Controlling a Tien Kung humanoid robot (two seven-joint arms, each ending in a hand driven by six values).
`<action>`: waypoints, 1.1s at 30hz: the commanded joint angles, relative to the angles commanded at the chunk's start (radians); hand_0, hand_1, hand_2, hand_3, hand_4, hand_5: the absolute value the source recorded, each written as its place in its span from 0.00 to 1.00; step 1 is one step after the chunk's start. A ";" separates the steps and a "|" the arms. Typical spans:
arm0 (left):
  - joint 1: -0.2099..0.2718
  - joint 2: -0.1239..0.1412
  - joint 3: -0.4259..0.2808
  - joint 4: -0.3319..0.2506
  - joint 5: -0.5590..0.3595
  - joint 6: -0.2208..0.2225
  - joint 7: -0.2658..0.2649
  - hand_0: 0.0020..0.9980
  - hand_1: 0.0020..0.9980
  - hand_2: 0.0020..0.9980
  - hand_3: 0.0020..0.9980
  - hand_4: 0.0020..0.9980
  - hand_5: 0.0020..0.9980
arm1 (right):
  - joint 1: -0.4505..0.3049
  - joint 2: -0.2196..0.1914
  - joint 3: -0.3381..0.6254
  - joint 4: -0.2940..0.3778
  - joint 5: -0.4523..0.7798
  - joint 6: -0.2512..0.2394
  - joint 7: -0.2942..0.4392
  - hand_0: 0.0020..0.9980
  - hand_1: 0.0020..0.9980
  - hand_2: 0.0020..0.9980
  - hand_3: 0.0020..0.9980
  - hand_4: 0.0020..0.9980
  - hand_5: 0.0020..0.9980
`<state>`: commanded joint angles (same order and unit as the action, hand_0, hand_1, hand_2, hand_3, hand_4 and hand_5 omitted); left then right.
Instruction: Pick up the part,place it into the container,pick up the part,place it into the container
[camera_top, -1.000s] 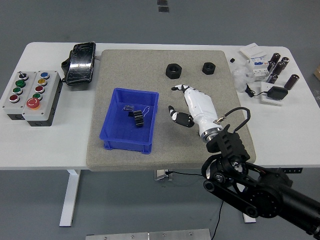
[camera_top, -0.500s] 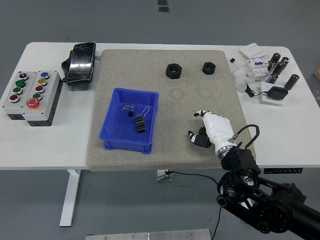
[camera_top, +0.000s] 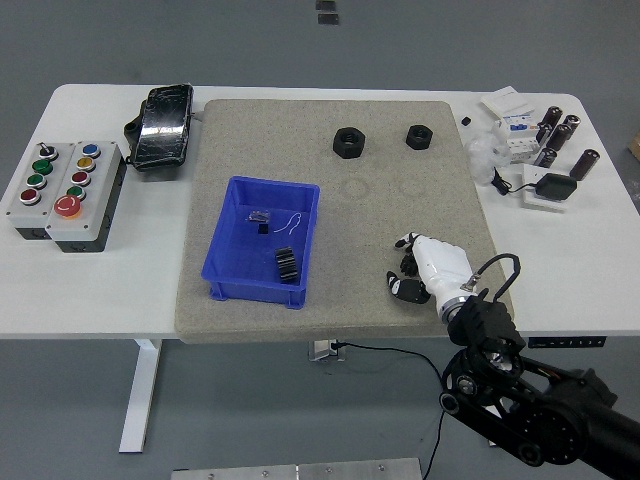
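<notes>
Curling its white plastic fingers around a ridged black part, the right hand (camera_top: 425, 268) rests near the grey felt mat's (camera_top: 420, 200) near right corner. One ridged black gear (camera_top: 285, 265) lies inside the blue plastic bin (camera_top: 222, 250); two hexagonal black nuts (camera_top: 348, 142) sit by the mat's far edge.

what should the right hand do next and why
Probably close on the ridged black part between its fingers and grasp it. The right hand sits around it near the mat's front edge, a black part already lies in the blue bin, and two nuts remain on the mat.
</notes>
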<state>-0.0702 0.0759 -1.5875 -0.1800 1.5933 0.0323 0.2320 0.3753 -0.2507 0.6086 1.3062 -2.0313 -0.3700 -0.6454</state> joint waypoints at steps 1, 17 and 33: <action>0.000 0.000 0.000 0.000 0.000 0.000 0.000 0.63 0.55 0.53 0.60 0.65 0.38 | 0.001 0.000 0.000 0.001 -0.004 -0.002 0.000 0.41 0.53 0.56 0.58 0.06 0.13; -0.001 -0.002 0.005 0.000 -0.005 0.000 -0.004 0.63 0.55 0.53 0.61 0.65 0.38 | 0.012 -0.006 -0.001 -0.007 -0.015 -0.034 0.000 0.36 0.49 0.47 0.44 0.10 0.00; -0.003 -0.003 0.008 0.000 -0.006 -0.001 -0.005 0.63 0.55 0.53 0.61 0.66 0.40 | 0.126 0.068 0.006 0.015 -0.052 -0.047 0.000 0.35 0.51 0.48 0.45 0.15 0.00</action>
<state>-0.0735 0.0725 -1.5792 -0.1800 1.5878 0.0312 0.2273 0.5015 -0.1824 0.6143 1.3209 -2.0834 -0.4167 -0.6454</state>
